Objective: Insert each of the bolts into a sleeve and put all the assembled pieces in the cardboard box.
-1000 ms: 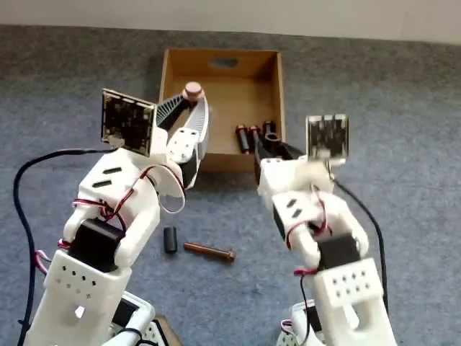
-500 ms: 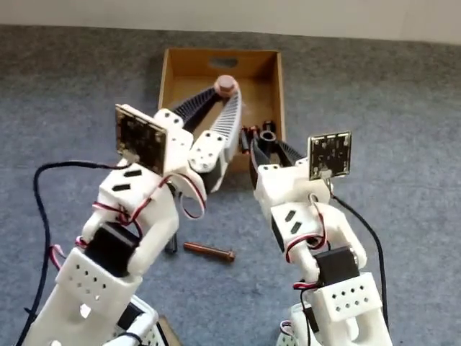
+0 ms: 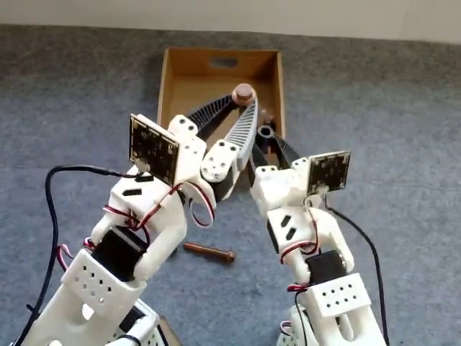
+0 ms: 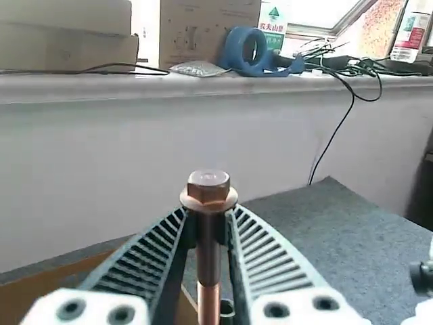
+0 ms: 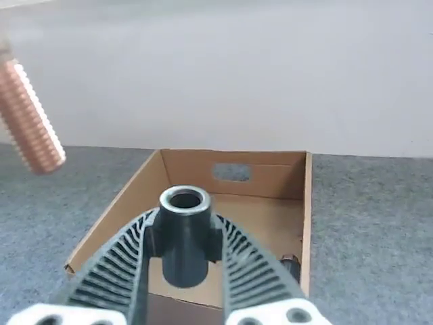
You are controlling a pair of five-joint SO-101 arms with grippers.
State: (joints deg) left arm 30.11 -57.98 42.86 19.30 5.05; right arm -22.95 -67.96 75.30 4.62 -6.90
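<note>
**Centre the tip before lowering**

Hold the bolt (image 4: 209,193) as pinched now in the left gripper (image 4: 210,215) – gripped just under the hex head, shank hanging straight down above the cardboard box (image 3: 167,86). Hold the sleeve (image 5: 184,237) clamped upright in the right gripper (image 5: 184,222), bore facing up, also over the box.

Judge alignment from the right wrist view: threaded tip off to one side of the bore and higher, apparently well apart, though depth there is hard to read. Slide the tip across until centred over the opening – only then lower, slowly and without tilt. Back off and recentre if the threads catch the rim, rather than pushing through. Release neither grip until the shank is seated.

Leave the spare bolt (image 3: 209,251) on the worktop between the arms for the next round.
</note>
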